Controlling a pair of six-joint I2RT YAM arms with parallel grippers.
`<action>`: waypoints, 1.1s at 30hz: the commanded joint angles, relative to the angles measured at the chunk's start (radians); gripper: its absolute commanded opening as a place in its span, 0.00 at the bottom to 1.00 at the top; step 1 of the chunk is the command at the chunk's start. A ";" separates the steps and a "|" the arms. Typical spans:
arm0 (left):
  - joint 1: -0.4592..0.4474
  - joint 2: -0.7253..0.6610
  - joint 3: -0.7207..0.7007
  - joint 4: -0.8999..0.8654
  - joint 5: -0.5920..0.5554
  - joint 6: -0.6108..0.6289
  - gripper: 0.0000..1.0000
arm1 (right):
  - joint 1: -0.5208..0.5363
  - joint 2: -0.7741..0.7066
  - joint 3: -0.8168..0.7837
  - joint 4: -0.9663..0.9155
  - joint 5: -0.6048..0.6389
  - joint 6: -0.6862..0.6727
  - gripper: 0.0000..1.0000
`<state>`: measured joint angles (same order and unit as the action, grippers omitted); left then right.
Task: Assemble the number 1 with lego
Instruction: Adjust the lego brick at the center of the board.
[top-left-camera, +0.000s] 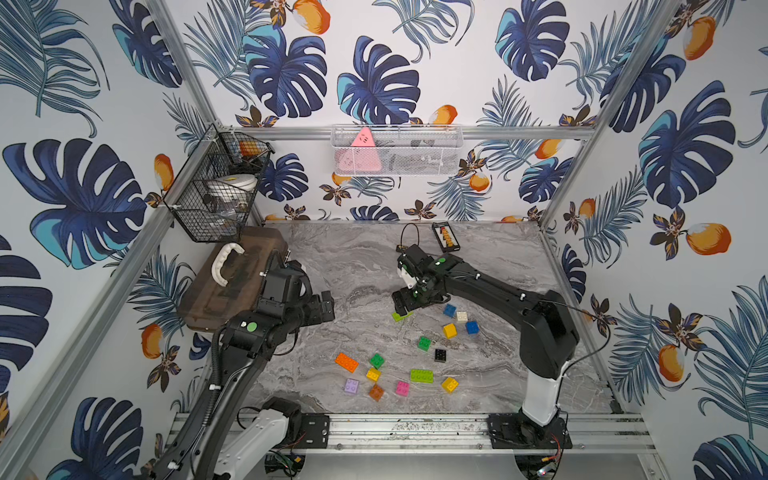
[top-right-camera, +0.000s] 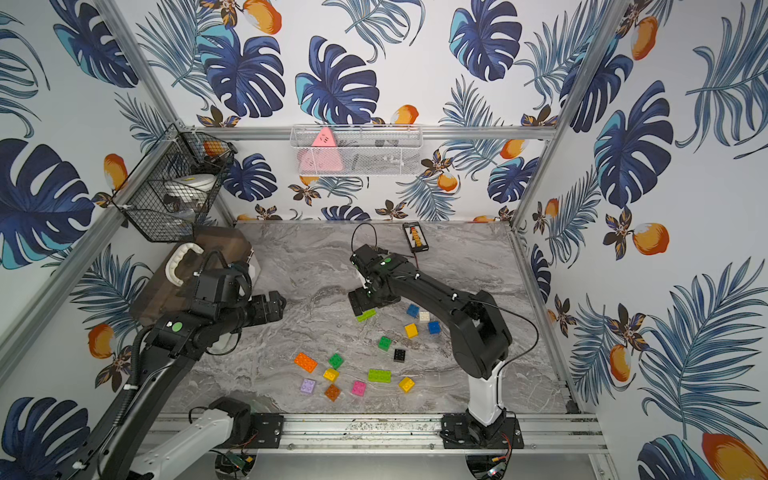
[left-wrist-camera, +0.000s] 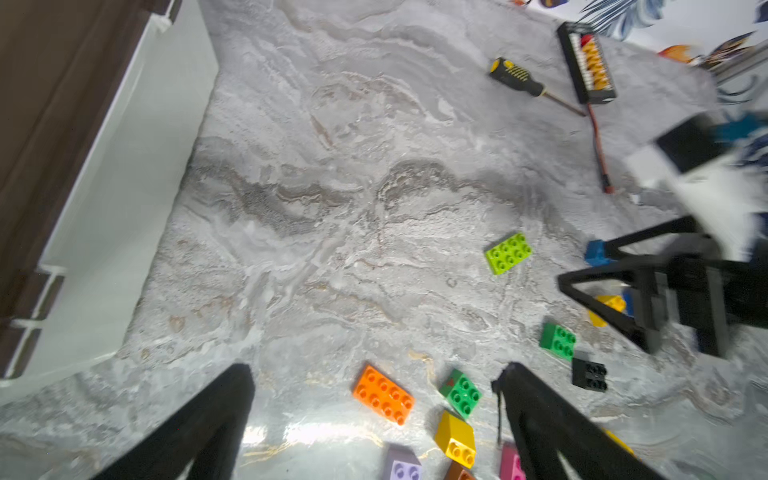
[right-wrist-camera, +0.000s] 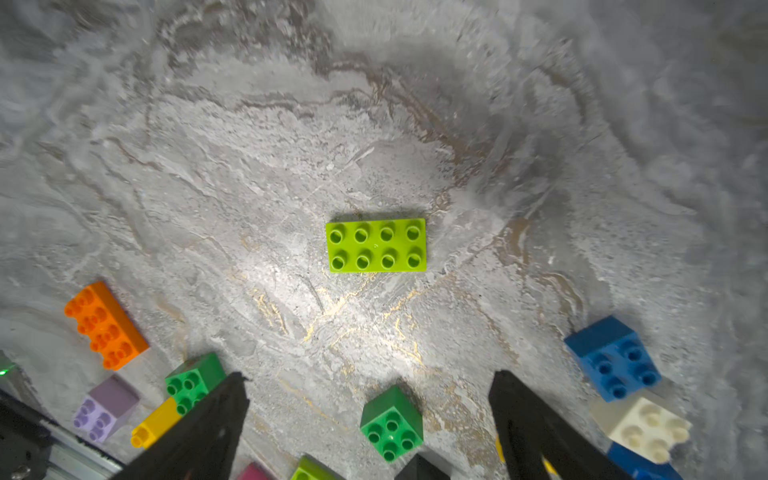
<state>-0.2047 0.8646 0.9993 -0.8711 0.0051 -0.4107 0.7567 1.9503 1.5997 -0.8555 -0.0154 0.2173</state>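
Right gripper (right-wrist-camera: 368, 376) fingers fill the near edge of the right wrist view: spread wide, nothing between them. Lime 2x4 brick (right-wrist-camera: 376, 245) lies flat on the marble tabletop (right-wrist-camera: 208, 166), studs up, dead ahead and centred on the gap. Its long axis runs finger to finger, so I'd expect a quarter wrist turn to pinch the long sides, unless the jaws span its length. In a top view the right arm reaches out from its base, wrist pitched down, gripper just beside the brick. Left gripper (top-left-camera: 326, 307) is open and empty too, well apart by the brown case (top-left-camera: 216, 286). Right arm is clearly nearer. Other loose bricks (top-left-camera: 424, 343) sit scattered toward the arm bases.
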 joint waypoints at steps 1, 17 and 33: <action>-0.011 -0.030 -0.012 0.046 0.119 0.038 0.99 | 0.006 0.071 0.045 -0.043 -0.018 -0.038 0.96; -0.030 -0.044 -0.036 0.063 0.102 0.020 0.99 | 0.000 0.276 0.115 -0.032 0.016 -0.054 0.93; -0.024 -0.050 -0.042 0.066 0.091 0.013 0.99 | 0.010 0.285 0.170 -0.045 0.114 0.086 0.86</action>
<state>-0.2287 0.8185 0.9592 -0.8280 0.1032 -0.3931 0.7605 2.2337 1.7565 -0.8871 0.0849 0.2729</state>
